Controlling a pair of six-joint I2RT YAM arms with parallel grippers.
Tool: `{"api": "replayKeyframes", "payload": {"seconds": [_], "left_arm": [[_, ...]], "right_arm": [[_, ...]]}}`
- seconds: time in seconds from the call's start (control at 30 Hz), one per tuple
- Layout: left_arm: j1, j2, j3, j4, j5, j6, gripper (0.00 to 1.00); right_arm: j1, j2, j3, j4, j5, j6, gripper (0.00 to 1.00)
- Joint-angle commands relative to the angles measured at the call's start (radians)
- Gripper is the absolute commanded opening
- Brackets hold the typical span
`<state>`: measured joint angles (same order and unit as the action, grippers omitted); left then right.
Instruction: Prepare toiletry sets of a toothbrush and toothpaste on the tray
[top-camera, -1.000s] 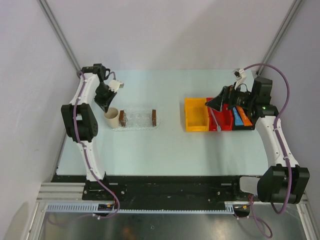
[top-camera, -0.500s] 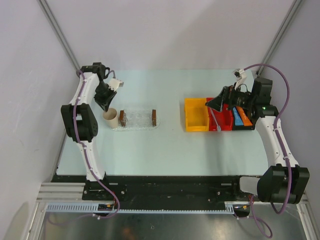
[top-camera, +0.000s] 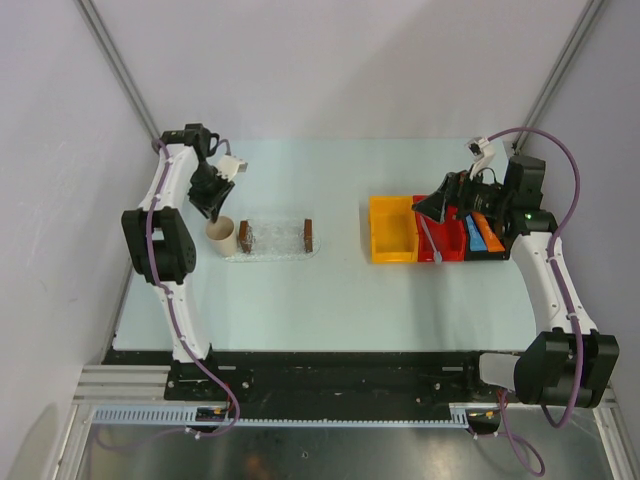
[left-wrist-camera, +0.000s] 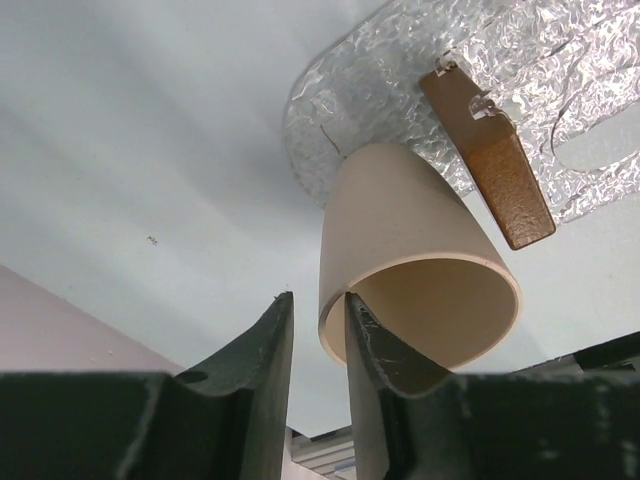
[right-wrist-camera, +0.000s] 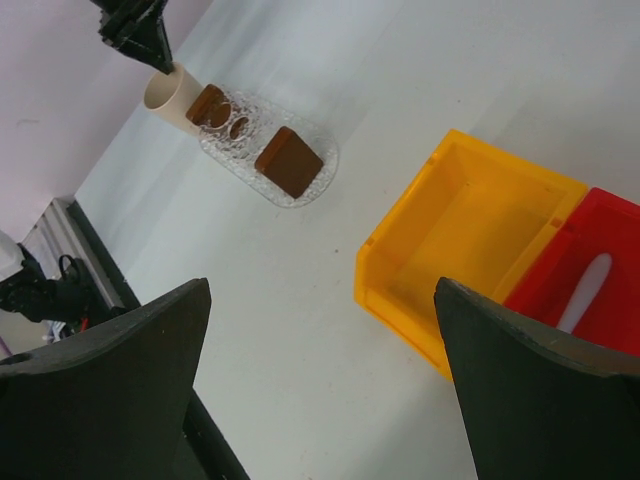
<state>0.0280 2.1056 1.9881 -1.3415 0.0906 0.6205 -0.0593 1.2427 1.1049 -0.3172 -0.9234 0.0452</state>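
Toothbrush (right-wrist-camera: 585, 290) cut off, toothpaste (top-camera: 472, 233) part hidden

The left arm (top-camera: 165, 290) and the right arm (top-camera: 548, 275) are built alike: slim white links joined by bulky black joint housings. A purple left cable (top-camera: 152, 222) is strapped along the first, and a purple right cable (top-camera: 572, 165) arcs free of the second. A small green light (top-camera: 527, 214) glows on the right arm's black wrist block (the only lit marking to be seen). The left gripper (left-wrist-camera: 317, 300) has matte black fingers with slightly rough inner edges. The right gripper (top-camera: 430, 205) has broad, black, wedge-shaped ones.
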Motion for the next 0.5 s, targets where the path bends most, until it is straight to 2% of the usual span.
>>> {"api": "replayKeyframes", "payload": {"seconds": [0.0,0.03,0.07,0.27,0.47], "left_arm": [[-0.007,-0.056,0.066,-0.104,0.038,0.010,0.34],[-0.008,-0.059,0.072,-0.105,0.041,0.013,0.40],[-0.008,-0.068,0.077,-0.105,0.044,0.013,0.41],[-0.008,-0.104,0.118,-0.105,0.061,0.018,0.46],[-0.014,-0.170,0.129,-0.105,0.113,0.021,0.48]], "right_arm": [[-0.005,-0.028,-0.002,0.012,0.064,-0.033,1.00],[-0.004,-0.028,-0.002,0.009,0.072,-0.034,1.00],[-0.004,-0.029,-0.002,0.003,0.078,-0.042,1.00],[-0.002,-0.029,-0.002,-0.026,0.136,-0.054,0.99],[0.021,-0.016,-0.002,-0.094,0.322,-0.128,0.98]]}}
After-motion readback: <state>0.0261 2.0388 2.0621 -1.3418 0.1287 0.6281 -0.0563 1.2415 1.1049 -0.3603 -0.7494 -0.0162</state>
